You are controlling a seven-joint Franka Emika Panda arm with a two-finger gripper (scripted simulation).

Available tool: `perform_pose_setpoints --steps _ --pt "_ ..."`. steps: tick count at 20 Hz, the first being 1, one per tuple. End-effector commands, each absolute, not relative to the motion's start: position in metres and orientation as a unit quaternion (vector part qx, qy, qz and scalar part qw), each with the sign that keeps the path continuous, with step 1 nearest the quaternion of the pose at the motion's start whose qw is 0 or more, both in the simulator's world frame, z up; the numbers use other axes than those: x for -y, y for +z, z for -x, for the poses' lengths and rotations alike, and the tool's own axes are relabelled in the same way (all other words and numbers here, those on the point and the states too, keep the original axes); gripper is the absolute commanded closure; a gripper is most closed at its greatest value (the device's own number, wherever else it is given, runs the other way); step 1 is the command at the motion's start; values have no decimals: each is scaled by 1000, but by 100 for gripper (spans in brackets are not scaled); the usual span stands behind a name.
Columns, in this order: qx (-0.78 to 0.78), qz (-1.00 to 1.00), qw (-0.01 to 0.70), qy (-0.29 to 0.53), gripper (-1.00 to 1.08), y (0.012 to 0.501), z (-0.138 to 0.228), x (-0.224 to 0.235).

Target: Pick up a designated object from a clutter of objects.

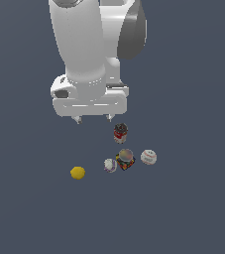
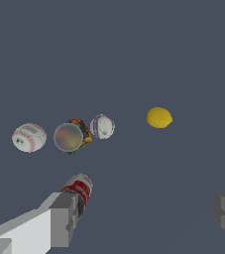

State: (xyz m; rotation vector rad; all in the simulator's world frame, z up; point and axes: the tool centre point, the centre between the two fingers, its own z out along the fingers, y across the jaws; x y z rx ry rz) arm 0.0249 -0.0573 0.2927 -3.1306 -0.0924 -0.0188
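High above the table (image 1: 193, 208), my claw (image 1: 93, 119) hangs with its two fingers spread wide and nothing between them. I take the lemon (image 1: 78, 172) as my landmark, since it is the thing I am after. It lies alone on the bare surface, apart from the rest of the clutter. Nearest to it is a white ball with purplish markings (image 1: 110, 165), and touching or almost touching that ball on its far side from the lemon is the multicoloured block with the grey round top (image 1: 125, 159). Beyond the block, farther again from the lemon, sits the second white ball (image 1: 148, 157). The red-and-white can (image 1: 121, 133) stands behind the block, well apart from the lemon.

In the wrist view the lemon (image 2: 159, 117) shows clearly, with open surface all round it.

My judgement: I am not yet over the fruit, so I should first centre it between my fingers (image 2: 64, 218), then descend straight. Approaching from the side away from the marked ball should keep me from nudging it. The fruit is round and may roll, so I should close gently and evenly across its middle.
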Motion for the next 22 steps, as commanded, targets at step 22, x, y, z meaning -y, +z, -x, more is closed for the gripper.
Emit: perform_pose_setpoints --steps 22 --pt "257 966 0 -1 -92 123 -98 135"
